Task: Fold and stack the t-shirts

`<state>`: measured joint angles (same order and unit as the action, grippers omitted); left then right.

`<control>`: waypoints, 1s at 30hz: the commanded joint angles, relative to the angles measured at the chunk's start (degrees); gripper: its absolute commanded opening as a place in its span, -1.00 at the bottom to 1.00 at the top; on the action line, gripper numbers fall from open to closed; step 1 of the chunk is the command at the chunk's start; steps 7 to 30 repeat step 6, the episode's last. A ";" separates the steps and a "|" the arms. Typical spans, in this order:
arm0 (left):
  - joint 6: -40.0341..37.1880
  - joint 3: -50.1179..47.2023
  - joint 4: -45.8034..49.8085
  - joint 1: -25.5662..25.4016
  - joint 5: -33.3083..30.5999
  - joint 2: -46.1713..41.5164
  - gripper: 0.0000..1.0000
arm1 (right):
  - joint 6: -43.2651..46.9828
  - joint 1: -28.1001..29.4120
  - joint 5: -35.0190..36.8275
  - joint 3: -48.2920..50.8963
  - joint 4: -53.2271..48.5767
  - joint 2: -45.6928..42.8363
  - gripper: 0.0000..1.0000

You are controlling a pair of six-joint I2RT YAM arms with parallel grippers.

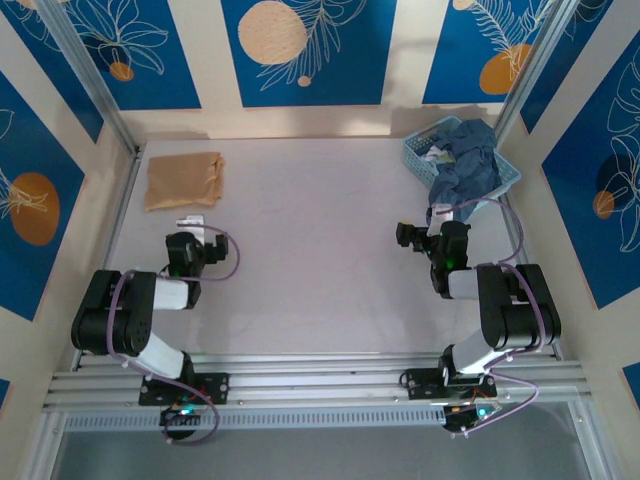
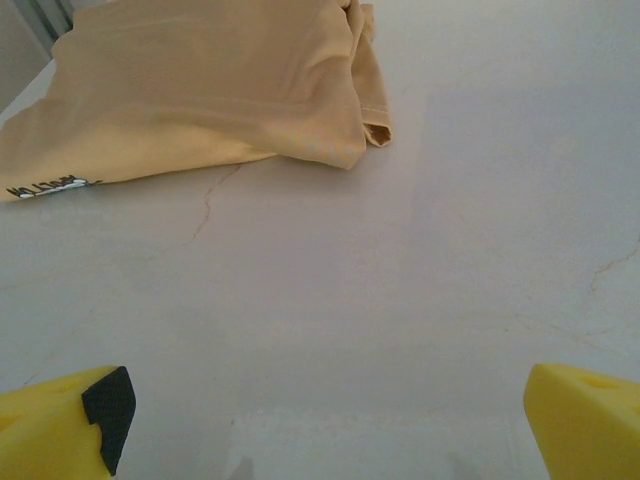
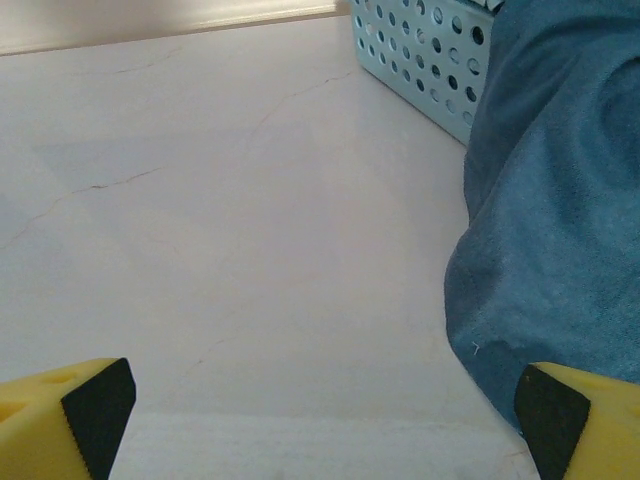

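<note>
A tan-orange t-shirt (image 1: 183, 180) lies folded at the far left of the table; in the left wrist view it (image 2: 200, 90) sits ahead and to the left. Dusty-blue t-shirts (image 1: 470, 160) are heaped in the basket and spill over its near rim onto the table. My left gripper (image 1: 190, 221) is open just short of the tan shirt, with bare table between its yellow fingers (image 2: 60, 425). My right gripper (image 1: 432, 216) is open too. The hanging blue cloth (image 3: 560, 220) lies right beside its right finger (image 3: 585, 420), and nothing is between the fingers.
The light-blue lattice basket (image 1: 418, 152) stands at the far right corner, its perforated wall (image 3: 420, 60) ahead of the right gripper. Metal frame posts (image 1: 95, 85) and patterned walls close in the table's sides. Bare white table (image 1: 310, 230) lies between the arms.
</note>
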<state>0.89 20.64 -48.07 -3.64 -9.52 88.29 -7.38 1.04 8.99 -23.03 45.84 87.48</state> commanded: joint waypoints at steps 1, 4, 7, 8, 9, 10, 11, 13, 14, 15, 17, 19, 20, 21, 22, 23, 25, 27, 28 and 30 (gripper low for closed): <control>-1.30 1.23 -1.74 -0.88 -0.92 -0.27 1.00 | 1.31 -0.25 -0.65 -0.26 1.45 -0.21 0.99; -1.38 1.33 -1.76 -1.02 -1.12 -0.21 1.00 | 1.32 -0.34 -0.84 -0.62 1.07 -0.08 0.99; -1.36 1.33 -1.70 -1.02 -1.13 -0.21 1.00 | 1.24 -0.34 -0.91 -0.27 1.43 -0.21 0.99; -1.36 1.33 -1.70 -1.02 -1.13 -0.21 1.00 | 1.24 -0.34 -0.91 -0.27 1.43 -0.21 0.99; -1.36 1.33 -1.70 -1.02 -1.13 -0.21 1.00 | 1.24 -0.34 -0.91 -0.27 1.43 -0.21 0.99; -1.36 1.33 -1.70 -1.02 -1.13 -0.21 1.00 | 1.24 -0.34 -0.91 -0.27 1.43 -0.21 0.99; -1.36 1.33 -1.70 -1.02 -1.13 -0.21 1.00 | 1.24 -0.34 -0.91 -0.27 1.43 -0.21 0.99; -1.36 1.33 -1.70 -1.02 -1.13 -0.21 1.00 | 1.24 -0.34 -0.91 -0.27 1.43 -0.21 0.99; -1.36 1.33 -1.70 -1.02 -1.13 -0.21 1.00 | 1.24 -0.34 -0.91 -0.27 1.43 -0.21 0.99; -1.36 1.33 -1.70 -1.02 -1.13 -0.21 1.00 | 1.24 -0.34 -0.91 -0.27 1.43 -0.21 0.99; -1.36 1.33 -1.70 -1.02 -1.13 -0.21 1.00 | 1.24 -0.34 -0.91 -0.27 1.43 -0.21 0.99; -1.36 1.33 -1.70 -1.02 -1.13 -0.21 1.00 | 1.24 -0.34 -0.91 -0.27 1.43 -0.21 0.99; -1.36 1.33 -1.70 -1.02 -1.13 -0.21 1.00 | 1.24 -0.34 -0.91 -0.27 1.43 -0.21 0.99; -1.36 1.33 -1.70 -1.02 -1.13 -0.21 1.00 | 1.24 -0.34 -0.91 -0.27 1.43 -0.21 0.99; -1.36 1.33 -1.70 -1.02 -1.13 -0.21 1.00 | 1.24 -0.34 -0.91 -0.27 1.43 -0.21 0.99; -1.36 1.33 -1.70 -1.02 -1.13 -0.21 1.00 | 1.24 -0.34 -0.91 -0.27 1.43 -0.21 0.99; -1.36 1.33 -1.70 -1.02 -1.13 -0.21 1.00 | 1.24 -0.34 -0.91 -0.27 1.43 -0.21 0.99; -1.36 1.33 -1.70 -1.02 -1.13 -0.21 1.00 | 1.24 -0.34 -0.91 -0.27 1.43 -0.21 0.99; -1.36 1.33 -1.70 -1.02 -1.13 -0.21 1.00 | 1.24 -0.34 -0.91 -0.27 1.43 -0.21 0.99; -1.36 1.33 -1.70 -1.02 -1.13 -0.21 1.00 | 1.24 -0.34 -0.91 -0.27 1.43 -0.21 0.99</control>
